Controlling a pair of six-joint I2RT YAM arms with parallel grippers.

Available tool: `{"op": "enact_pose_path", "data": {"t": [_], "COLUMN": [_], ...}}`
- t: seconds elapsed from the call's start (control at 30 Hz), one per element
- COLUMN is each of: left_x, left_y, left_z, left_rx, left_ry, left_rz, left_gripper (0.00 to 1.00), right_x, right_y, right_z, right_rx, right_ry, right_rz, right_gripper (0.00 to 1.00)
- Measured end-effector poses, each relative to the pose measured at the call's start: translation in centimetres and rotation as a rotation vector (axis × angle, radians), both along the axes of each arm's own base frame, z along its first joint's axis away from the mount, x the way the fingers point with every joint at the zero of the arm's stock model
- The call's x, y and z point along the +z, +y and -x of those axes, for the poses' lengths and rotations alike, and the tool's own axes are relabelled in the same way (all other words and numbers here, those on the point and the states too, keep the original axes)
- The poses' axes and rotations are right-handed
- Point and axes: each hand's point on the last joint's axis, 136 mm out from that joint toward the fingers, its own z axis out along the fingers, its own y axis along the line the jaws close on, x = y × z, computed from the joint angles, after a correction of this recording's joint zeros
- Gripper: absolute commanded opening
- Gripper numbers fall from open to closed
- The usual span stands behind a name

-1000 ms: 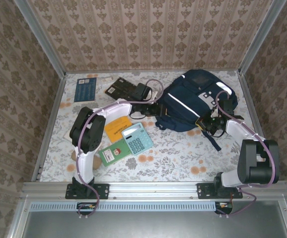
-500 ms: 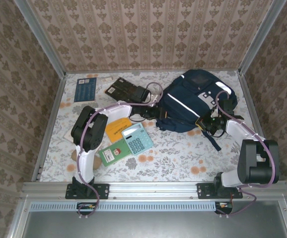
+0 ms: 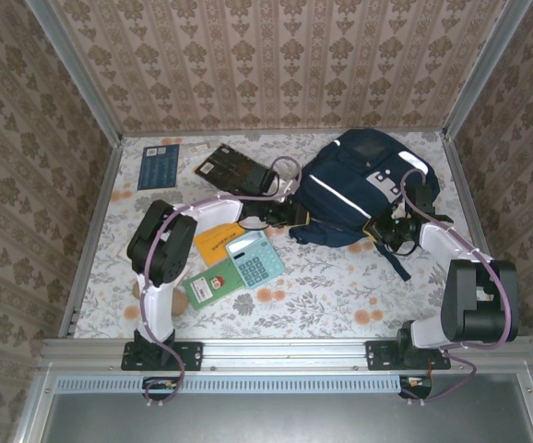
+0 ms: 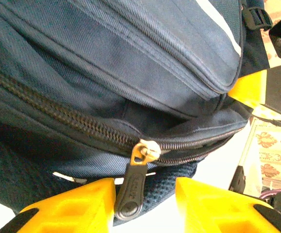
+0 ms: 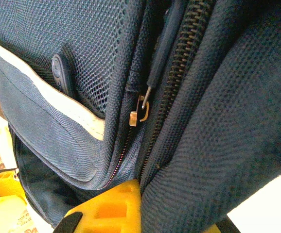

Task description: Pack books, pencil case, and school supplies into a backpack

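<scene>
Left wrist: left hand (image 4: 145, 200) open, zip pull (image 4: 130, 193) of backpack (image 4: 131, 58) hanging between its tips. Right hand (image 3: 391, 227) closed at backpack's right edge.

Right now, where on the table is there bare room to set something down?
Widest bare patch: the table strip between the calculator and the right arm, in front of the backpack. Crowded around the left arm: orange book, green book, calculator.

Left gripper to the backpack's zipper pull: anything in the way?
Nothing visible. The zipper pull hangs in the gap between the open yellow fingers of the left gripper, not yet pinched. Only the navy fabric of the backpack lies behind it.
</scene>
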Motion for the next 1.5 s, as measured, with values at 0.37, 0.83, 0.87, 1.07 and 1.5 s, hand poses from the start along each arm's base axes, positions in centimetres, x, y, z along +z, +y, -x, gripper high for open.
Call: {"op": "enact_pose_path", "data": {"t": [0.37,0.83,0.87,1.07,1.5], "left_x": [-0.2,-0.3,-0.3,-0.3,0.5], "left_y": [0.1,0.2,0.3,0.6,0.0], "left_z": [0.7,0.4,0.3,0.0,-0.4], "left_rx": [-0.007,0.014,0.016,0.025,0.029], "left_ry": [0.023,0.034,0.034,0.036,0.036], "left_rz": [0.002,-0.004,-0.004,-0.004,0.038], "left_gripper": [0.27,0.0,0.0,0.0,0.17], "right_x": [0.0,-0.3,-0.3,-0.4,-0.4], "right_y": [0.0,0.0,0.0,0.0,0.0], "right_z": [0.0,0.2,0.2,0.2,0.2], "right_rx": [-0.001,-0.001,-0.001,-0.001,-0.001], "right_ry": [0.0,0.003,0.003,0.002,0.003], "right_rz": [0.0,-0.001,-0.001,-0.001,-0.001], "right_gripper": [0.05,0.06,0.06,0.06,0.06]}}
